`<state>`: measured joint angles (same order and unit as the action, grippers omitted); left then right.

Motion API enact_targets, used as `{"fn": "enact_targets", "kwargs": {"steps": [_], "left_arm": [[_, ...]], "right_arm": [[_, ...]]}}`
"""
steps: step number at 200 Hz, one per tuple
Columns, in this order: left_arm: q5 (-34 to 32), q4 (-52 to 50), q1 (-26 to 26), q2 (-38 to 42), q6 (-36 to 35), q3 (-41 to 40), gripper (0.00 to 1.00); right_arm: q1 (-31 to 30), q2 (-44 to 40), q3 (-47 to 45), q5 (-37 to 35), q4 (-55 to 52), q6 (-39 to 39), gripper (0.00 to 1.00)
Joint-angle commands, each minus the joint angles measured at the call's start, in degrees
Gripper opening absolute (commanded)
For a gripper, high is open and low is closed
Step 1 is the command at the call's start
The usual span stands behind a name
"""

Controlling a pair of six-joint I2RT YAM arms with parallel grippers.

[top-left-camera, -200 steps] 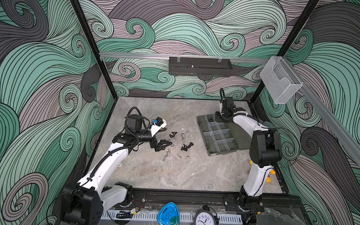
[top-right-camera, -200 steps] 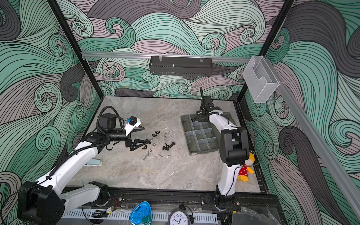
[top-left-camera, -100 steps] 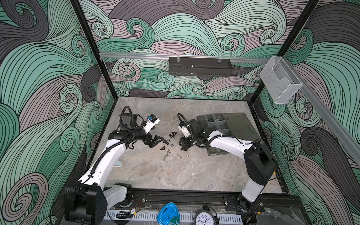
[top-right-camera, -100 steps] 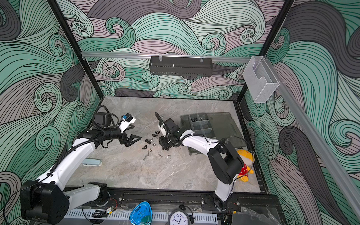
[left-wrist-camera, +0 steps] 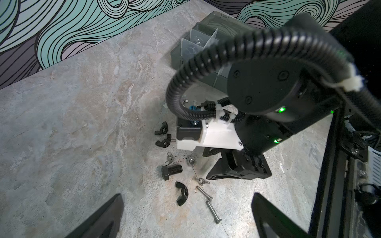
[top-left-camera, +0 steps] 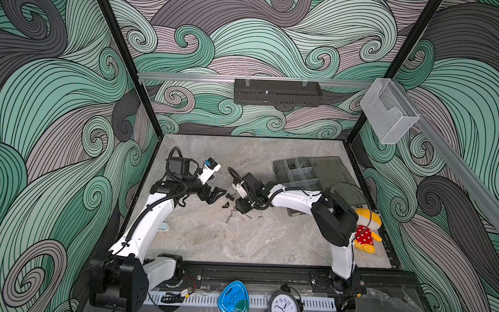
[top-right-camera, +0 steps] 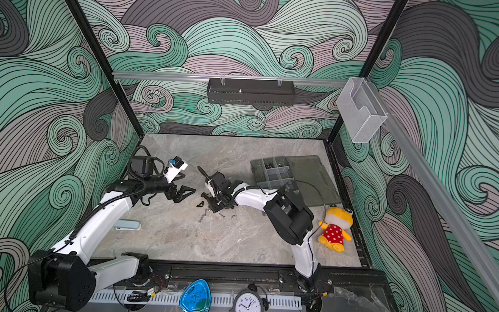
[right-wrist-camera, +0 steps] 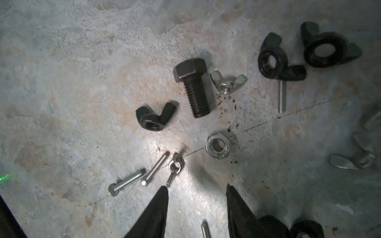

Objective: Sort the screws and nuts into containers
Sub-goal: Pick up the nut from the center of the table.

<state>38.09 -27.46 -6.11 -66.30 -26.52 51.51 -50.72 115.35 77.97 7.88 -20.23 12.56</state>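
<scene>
Loose on the tabletop (top-left-camera: 239, 242) between the arms, the right wrist view shows one black bolt (right-wrist-camera: 192, 86), one silver hex nut (right-wrist-camera: 218, 145), three black wing nuts (right-wrist-camera: 155, 116), two clear silver wing nuts (right-wrist-camera: 227, 81) and four thin silver screws (right-wrist-camera: 125, 183) — one of them poking out from under a wing nut. Blurred pieces at that view's edges cannot be counted.

The right hand (right-wrist-camera: 196, 186) hangs low over this pile, jaws partly apart, gripping nothing. A second ago it was over the organiser box (top-left-camera: 279, 166) at the back right. It has swung across, while the left hand (left-wrist-camera: 187, 196), jaws wide and empty, has drawn back a little.

The box lies open with its lid (top-left-camera: 330, 171) flat, and a few pieces sit in its rear compartments (top-left-camera: 296, 169). The right arm (top-left-camera: 292, 196) hides much of the pile in both top views — a plush toy (top-left-camera: 365, 229) lies beside it.
</scene>
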Motion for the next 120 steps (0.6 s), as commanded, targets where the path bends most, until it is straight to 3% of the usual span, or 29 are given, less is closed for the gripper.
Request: {"fn": "enact_targets", "kwargs": {"steps": [1, 120], "left_arm": [[0.01, -0.10, 0.56, 0.03, 0.92, 1.63, 0.99], [0.06, 1.09, 1.01, 0.30, 2.17, 1.43, 0.99]], "right_arm": [[-0.17, 2.18, 2.49, -2.77, -3.09, -0.69, 0.47], [-0.70, 7.94, 8.66, -6.15, -6.52, -0.23, 0.41]]}}
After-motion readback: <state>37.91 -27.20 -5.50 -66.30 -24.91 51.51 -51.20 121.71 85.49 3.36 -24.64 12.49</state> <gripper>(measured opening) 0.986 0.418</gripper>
